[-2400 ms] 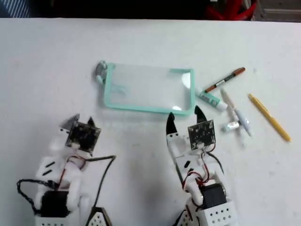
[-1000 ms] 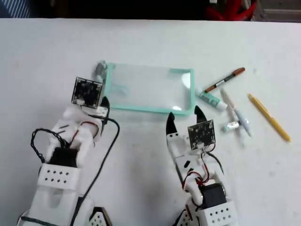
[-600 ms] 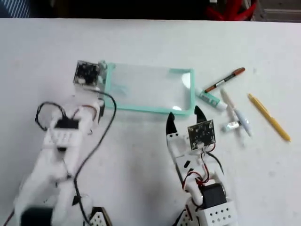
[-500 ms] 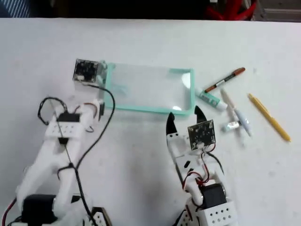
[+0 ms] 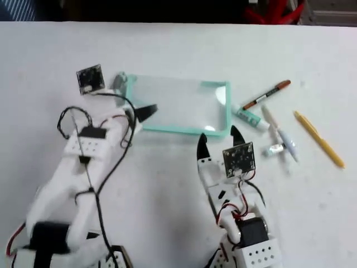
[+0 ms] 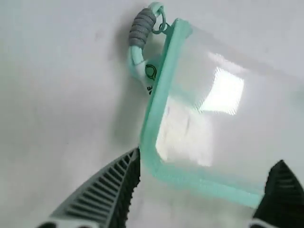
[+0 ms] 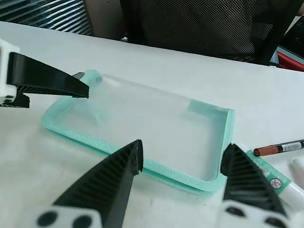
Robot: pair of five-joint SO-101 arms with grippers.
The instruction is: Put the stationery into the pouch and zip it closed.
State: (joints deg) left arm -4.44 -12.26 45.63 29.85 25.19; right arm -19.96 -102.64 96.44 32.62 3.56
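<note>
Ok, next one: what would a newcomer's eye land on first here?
The clear pouch with its mint-green border lies flat at the centre, the left gripper open over its near corner on that arm's side, the right gripper open at its near edge by the other corner. Right of it lie loose a brown-capped marker and a yellow pen, among other pieces.

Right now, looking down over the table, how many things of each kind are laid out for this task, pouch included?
Pouch: 1
Pens and markers: 3 (brown-capped marker, yellow pen, pale pen)
Green-labelled white tube: 1
Small white-and-teal piece: 1
Total: 6
</note>
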